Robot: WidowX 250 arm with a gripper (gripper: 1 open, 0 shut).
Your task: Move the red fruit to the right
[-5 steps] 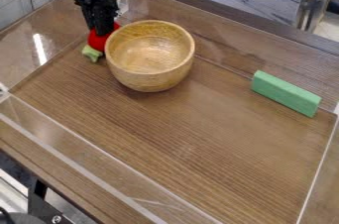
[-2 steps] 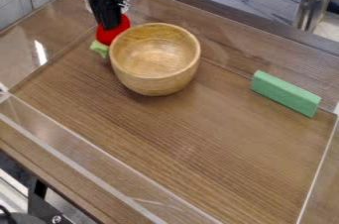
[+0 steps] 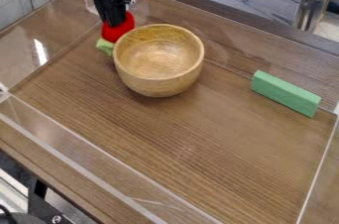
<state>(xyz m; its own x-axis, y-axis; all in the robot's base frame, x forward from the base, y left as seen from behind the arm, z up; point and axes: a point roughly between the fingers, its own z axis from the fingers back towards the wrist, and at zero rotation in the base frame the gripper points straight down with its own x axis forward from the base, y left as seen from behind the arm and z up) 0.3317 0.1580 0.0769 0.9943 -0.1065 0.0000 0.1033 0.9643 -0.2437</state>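
The red fruit [image 3: 117, 33], a small red toy strawberry with a light green leafy cap, sits at the back left of the wooden table, pressed against the left rim of the wooden bowl [image 3: 159, 59]. My black gripper [image 3: 114, 21] comes down from above and is shut on the red fruit, hiding its top. The leafy cap sticks out to the lower left of the fingers.
A flat green rectangular block [image 3: 286, 92] lies at the right. Clear plastic walls [image 3: 40, 40] border the table [image 3: 185, 149] on the left, front and right. A grey bench stands behind.
The gripper has closed on the red fruit and shifted slightly right and up with it. The wooden bowl has been nudged a little to the right.
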